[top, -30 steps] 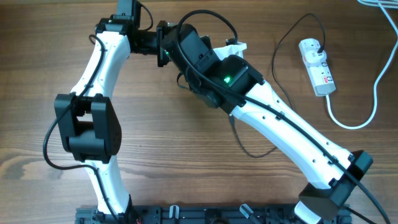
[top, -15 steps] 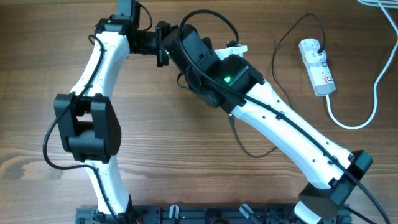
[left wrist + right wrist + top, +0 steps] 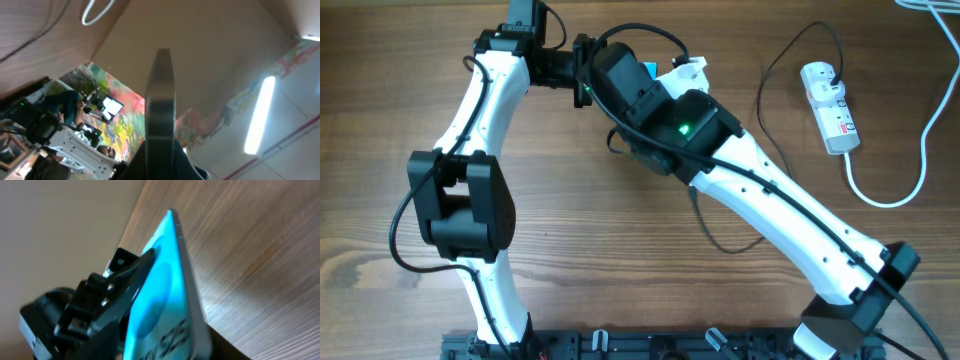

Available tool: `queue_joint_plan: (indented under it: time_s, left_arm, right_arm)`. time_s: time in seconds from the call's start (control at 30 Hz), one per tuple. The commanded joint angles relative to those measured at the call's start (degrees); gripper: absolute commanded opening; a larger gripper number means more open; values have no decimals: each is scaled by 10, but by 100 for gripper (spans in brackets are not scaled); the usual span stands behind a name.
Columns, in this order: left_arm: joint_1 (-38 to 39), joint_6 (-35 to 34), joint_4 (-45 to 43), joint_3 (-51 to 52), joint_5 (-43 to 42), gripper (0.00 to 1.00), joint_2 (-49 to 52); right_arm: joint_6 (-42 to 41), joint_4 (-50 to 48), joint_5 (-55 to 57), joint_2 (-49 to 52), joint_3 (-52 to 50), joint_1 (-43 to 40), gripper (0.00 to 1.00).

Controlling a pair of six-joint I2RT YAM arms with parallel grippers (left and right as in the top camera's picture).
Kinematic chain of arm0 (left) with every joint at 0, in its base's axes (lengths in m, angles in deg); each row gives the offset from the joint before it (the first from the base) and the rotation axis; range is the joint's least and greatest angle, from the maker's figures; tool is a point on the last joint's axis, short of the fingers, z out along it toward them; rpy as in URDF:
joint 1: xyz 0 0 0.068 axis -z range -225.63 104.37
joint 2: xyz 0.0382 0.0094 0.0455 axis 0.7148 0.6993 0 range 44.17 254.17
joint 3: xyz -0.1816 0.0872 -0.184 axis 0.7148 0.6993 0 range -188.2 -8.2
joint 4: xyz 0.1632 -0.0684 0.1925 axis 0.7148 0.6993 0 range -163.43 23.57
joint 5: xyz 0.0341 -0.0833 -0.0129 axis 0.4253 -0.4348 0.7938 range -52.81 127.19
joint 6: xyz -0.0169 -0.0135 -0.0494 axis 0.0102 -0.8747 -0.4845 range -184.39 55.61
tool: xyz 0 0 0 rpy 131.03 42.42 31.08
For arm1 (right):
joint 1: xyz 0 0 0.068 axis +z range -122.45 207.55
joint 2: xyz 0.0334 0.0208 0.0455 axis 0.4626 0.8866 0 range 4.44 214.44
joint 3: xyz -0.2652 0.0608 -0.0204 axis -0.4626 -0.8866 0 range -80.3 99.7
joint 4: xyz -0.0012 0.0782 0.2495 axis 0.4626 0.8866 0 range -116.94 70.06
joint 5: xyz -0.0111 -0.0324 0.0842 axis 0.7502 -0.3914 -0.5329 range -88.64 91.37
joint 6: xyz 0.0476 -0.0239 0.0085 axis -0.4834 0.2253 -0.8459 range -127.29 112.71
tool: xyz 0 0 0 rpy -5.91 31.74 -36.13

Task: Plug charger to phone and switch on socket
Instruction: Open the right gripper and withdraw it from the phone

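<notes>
The phone (image 3: 691, 67) is lifted off the table at the back, tilted on edge, cyan screen and white text strip showing. In the right wrist view the phone (image 3: 160, 305) rises from my right gripper (image 3: 167, 352), which is opening at its text end. My left gripper (image 3: 584, 72) meets it from the left; its black finger presses the screen. In the left wrist view the phone (image 3: 161, 100) stands edge-on out of the left gripper (image 3: 161, 162). The socket (image 3: 830, 108) lies far right with the charger's thin black cable (image 3: 766, 90) looping from it. The connector tip is hidden.
The socket's thick white cord (image 3: 910, 185) curves along the right edge of the table. The black cable (image 3: 720, 248) runs on under my right forearm. Both arms cross over the back middle of the wooden table (image 3: 600, 250).
The right gripper's white mount has moved a little back and left, and more of the phone's cyan screen now shows beside the right wrist. The left arm has barely moved.
</notes>
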Motion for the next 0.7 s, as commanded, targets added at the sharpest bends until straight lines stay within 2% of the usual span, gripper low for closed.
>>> queue_joint_plan:
  time_s: [0.0,0.07,0.17,0.2,0.23,0.43,0.53,0.67]
  left_arm:
    - [2,5,-10,-1,41,4,-23]
    - [2,5,-11,-1,69,4,-23]
    - [2,11,-11,-1,113,4,-23]
    - [2,21,-11,-1,124,4,-23]
    - [2,32,-11,-1,137,4,-23]
    - [2,127,1,-1,186,4,-23]
    - [2,167,2,-1,216,4,-23]
    - [2,208,9,-1,308,4,-22]
  right_arm:
    - [122,2,16,-58,0,-3,55]
    - [160,4,16,-75,0,-7,58]
    - [213,17,16,-108,0,-19,72]
    - [227,24,16,-119,0,-26,94]
    - [245,32,16,-129,0,-33,100]
    - [381,120,15,-154,0,-102,100]
    - [405,183,13,-149,-1,-137,100]
    - [408,281,-13,-135,-1,-173,99]
